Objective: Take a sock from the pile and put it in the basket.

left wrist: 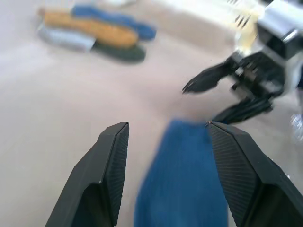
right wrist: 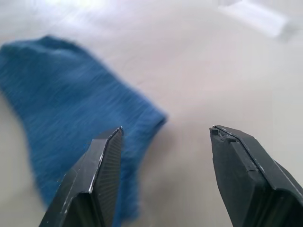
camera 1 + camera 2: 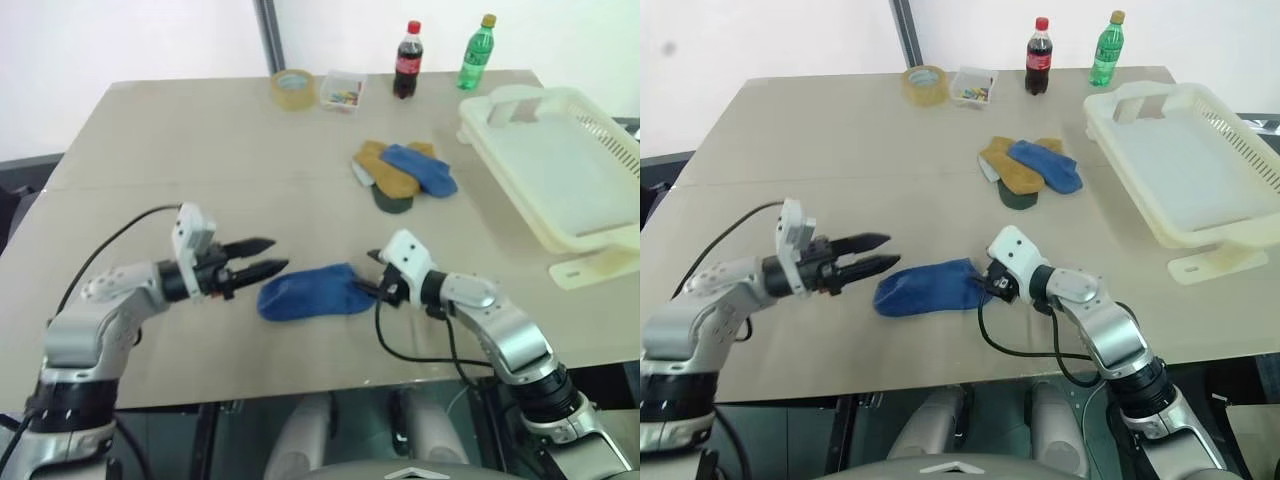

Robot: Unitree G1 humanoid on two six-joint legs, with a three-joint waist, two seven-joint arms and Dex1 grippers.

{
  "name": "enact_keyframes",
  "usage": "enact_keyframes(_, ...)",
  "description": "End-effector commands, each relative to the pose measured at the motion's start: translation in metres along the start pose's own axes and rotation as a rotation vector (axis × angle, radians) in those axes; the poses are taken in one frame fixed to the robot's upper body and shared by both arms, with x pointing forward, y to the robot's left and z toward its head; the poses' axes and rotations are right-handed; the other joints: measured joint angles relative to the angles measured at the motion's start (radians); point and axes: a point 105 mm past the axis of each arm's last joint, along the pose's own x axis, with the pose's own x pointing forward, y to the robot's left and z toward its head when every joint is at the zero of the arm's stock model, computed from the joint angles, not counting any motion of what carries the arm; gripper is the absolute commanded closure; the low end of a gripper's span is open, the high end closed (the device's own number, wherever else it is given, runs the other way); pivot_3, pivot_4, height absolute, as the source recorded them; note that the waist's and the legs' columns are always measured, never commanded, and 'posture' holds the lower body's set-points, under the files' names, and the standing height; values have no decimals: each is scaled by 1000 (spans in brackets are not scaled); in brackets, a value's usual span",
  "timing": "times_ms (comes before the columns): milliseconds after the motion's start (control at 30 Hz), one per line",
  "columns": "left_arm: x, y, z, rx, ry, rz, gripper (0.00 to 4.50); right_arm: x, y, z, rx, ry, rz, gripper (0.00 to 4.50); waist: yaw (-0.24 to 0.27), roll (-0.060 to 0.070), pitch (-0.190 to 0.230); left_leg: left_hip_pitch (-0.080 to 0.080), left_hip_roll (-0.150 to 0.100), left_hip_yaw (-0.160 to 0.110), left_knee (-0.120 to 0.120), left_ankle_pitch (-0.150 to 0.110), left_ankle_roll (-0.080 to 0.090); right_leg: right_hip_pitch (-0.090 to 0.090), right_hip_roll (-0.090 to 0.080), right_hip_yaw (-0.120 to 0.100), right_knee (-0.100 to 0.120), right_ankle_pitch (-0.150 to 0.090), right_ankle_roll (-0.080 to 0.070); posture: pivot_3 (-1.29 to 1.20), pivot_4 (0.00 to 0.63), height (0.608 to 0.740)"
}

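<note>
between both grippers, blue sock (image 3: 305, 293) flat on table (image 3: 200, 150), both jaws apart, holding nothing

Bare table (image 3: 200, 180) toward basket (image 3: 600, 232), pile (image 3: 405, 172) beside the path

A soft knitted cloth is seen in the blue sock (image 3: 305, 293). Smooth cream plastic forms the basket (image 3: 600, 238) at two o'clock. The table (image 3: 200, 150) is matt beige laminate.
</note>
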Motion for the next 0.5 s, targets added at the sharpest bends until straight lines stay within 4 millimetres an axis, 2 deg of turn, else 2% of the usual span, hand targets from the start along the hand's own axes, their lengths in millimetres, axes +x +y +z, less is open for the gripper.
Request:
enact_keyframes(33, 11, 1, 11, 26, -45, -8, 1686, -5, -24, 24, -90, -73, -107, 1541, -4, 0, 0, 0, 0, 0, 0, 0, 0, 0, 0, 0, 0, 0, 0, 0, 150, 740)
enact_keyframes(133, 18, 8, 20, 76, -73, 52, 962, -5, -46, 38, -45, -124, -153, 1493, -10, 0, 0, 0, 1, 0, 0, 0, 0, 0, 1, 0, 1, 0, 0, 0, 150, 740)
enact_keyframes(200, 22, 15, 28, 99, -116, 132, 31, -3, -61, 44, -37, -130, -189, 1493, -9, 0, 0, 1, 2, 0, 0, 0, 0, 0, 2, 0, 1, 1, -1, 0, 150, 740)
enact_keyframes(400, 30, 16, 26, 179, -127, 328, 31, 9, -108, 50, -102, -100, -284, 1493, -10, 0, 0, 1, 1, 5, 0, 0, 0, 0, 2, 2, 1, 1, -1, 0, 150, 740)
enact_keyframes(500, 24, 4, 23, 161, -157, 389, 31, 23, -130, 53, -119, -74, -328, 1493, -15, 0, 0, 0, 1, 7, 0, 2, -4, -1, 2, 4, 1, 2, -1, 0, 150, 740)
